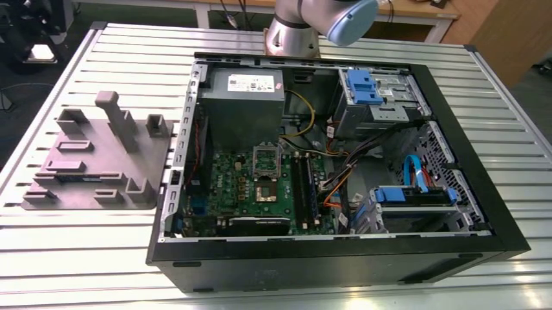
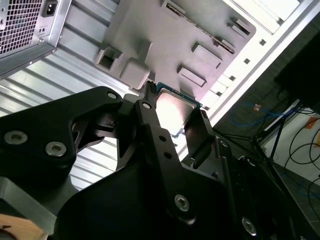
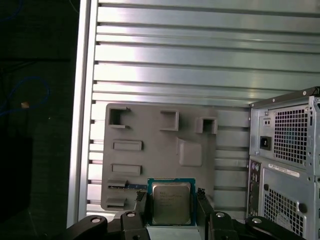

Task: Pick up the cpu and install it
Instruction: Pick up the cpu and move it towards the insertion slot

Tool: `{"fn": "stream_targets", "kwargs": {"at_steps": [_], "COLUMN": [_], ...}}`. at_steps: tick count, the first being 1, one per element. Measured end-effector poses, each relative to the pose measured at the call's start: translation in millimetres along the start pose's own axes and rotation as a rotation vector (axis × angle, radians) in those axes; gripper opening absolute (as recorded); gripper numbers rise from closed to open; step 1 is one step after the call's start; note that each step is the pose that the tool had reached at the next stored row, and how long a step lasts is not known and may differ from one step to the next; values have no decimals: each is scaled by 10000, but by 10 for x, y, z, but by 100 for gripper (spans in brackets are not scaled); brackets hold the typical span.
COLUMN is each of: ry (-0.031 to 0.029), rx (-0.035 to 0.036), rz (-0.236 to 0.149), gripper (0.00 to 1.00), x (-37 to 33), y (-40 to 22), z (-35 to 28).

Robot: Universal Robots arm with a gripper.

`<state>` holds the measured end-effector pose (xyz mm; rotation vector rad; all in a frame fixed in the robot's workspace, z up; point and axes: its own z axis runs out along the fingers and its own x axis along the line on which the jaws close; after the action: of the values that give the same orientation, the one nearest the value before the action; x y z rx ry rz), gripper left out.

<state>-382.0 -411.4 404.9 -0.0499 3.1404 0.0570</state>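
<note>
Cpu (image 3: 171,202) clamped by its edges between two black fingers (image 3: 202,207) of tool (image 3: 171,200). Metal top and green edge seen in both wrist views. Tool closed only to chip's width. Cpu held in air, seen against grey fixture block (image 3: 155,145) lying on slatted tabletop (image 3: 200,55) just beside computer case (image 3: 285,165). In exterior view, case lies open on tabletop; motherboard (image 1: 250,187) exposed, socket (image 1: 264,191) near board's middle. Arm (image 1: 298,32) seen beyond case's far side.
</note>
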Motion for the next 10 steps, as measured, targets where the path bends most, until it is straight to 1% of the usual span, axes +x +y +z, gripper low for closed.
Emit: {"fn": "stream_targets", "kwargs": {"at_steps": [2, 5, 10], "ry": [0, 0, 0], "rx": [-1, -1, -1], "rz": [0, 0, -1], "gripper": [47, 47, 47], "x": [-38, -116, -283], "y": [-1, -4, -9], "z": [0, 1, 1]}}
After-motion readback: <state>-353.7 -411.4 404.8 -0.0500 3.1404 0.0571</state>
